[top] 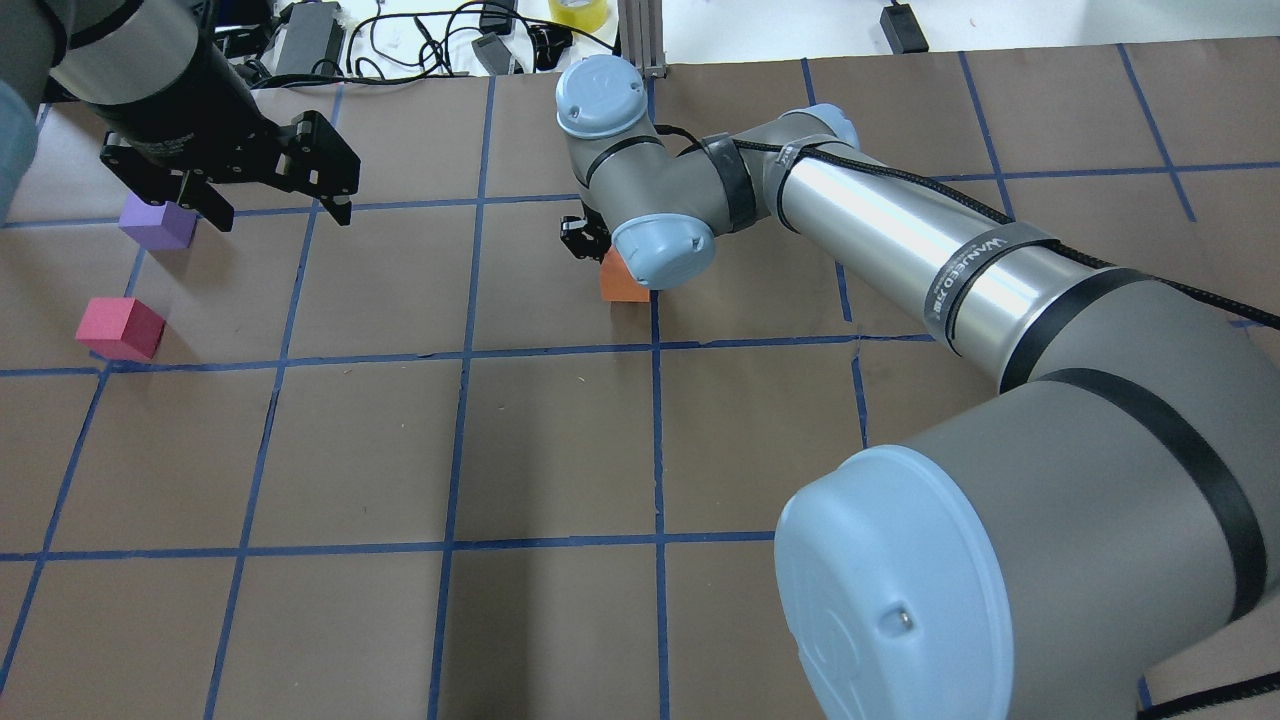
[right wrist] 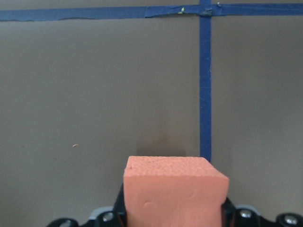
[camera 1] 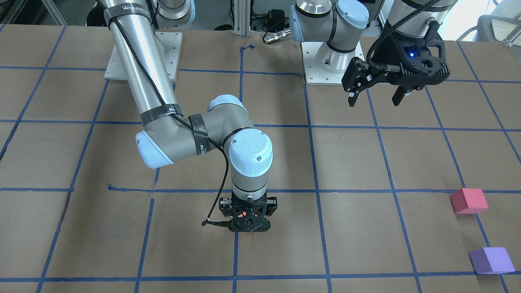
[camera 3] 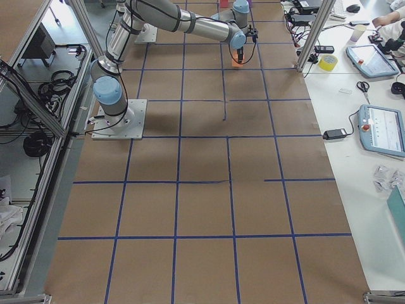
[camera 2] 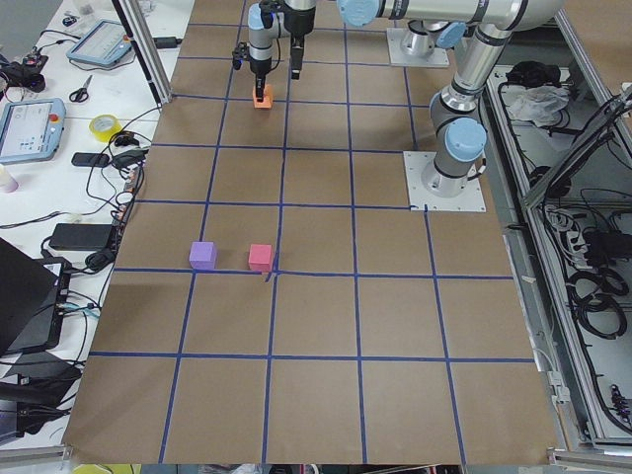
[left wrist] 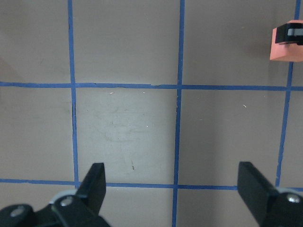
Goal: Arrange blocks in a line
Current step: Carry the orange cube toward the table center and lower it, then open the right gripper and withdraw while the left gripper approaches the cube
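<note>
An orange block (top: pixel 625 283) is at mid-desk (top: pixel 400 450), pinched between the right fingers (left wrist: pixel 294 34). A pink-red block (top: pixel 120 328) and a purple block (top: pixel 157 222) lie near each other, well off to the robot's left. The left fingers (left wrist: pixel 96 182), spread wide, hover high above the table.

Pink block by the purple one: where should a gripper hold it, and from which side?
Grip the pink block by two opposite side faces, coming straight down from above. It sits flat on the table, its top bare, and stands apart from the purple block, so fingers probably fit on either side. The open left gripper is the nearer one.
</note>
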`<action>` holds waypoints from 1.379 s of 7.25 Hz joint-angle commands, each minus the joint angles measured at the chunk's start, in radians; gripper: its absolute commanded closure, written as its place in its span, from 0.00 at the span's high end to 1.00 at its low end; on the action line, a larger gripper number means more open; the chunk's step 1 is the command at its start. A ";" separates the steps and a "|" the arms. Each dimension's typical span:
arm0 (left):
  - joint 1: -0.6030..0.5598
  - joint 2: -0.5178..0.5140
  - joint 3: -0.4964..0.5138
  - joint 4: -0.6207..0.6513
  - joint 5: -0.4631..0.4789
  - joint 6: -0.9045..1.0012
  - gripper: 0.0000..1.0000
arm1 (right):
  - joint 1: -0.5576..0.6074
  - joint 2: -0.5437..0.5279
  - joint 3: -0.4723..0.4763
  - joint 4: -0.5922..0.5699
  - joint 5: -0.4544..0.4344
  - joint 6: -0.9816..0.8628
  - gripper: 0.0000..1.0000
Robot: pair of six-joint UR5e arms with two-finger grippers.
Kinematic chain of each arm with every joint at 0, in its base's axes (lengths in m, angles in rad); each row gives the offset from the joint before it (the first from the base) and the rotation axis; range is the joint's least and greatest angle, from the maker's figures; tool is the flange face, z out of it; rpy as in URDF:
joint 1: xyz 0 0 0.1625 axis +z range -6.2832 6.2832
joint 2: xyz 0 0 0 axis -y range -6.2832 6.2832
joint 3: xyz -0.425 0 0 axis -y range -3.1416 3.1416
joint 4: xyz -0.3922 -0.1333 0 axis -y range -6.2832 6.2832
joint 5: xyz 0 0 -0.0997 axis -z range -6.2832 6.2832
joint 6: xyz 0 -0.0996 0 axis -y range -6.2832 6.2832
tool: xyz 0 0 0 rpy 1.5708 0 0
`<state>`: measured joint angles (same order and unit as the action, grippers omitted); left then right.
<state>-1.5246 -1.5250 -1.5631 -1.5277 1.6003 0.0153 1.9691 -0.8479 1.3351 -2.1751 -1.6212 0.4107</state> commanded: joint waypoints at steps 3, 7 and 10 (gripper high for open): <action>0.000 -0.001 0.000 0.000 0.000 0.000 1.00 | 0.004 -0.003 -0.001 -0.020 -0.012 0.028 1.00; 0.000 -0.035 -0.003 0.089 0.003 -0.002 1.00 | -0.027 -0.150 0.018 0.006 0.024 -0.066 1.00; -0.002 -0.153 -0.026 0.260 -0.016 0.021 1.00 | -0.103 -0.354 0.021 0.316 0.053 -0.269 1.00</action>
<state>-1.5252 -1.6153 -1.5841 -1.3345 1.5944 0.0274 1.9086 -1.1173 1.3553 -1.9985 -1.5770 0.2500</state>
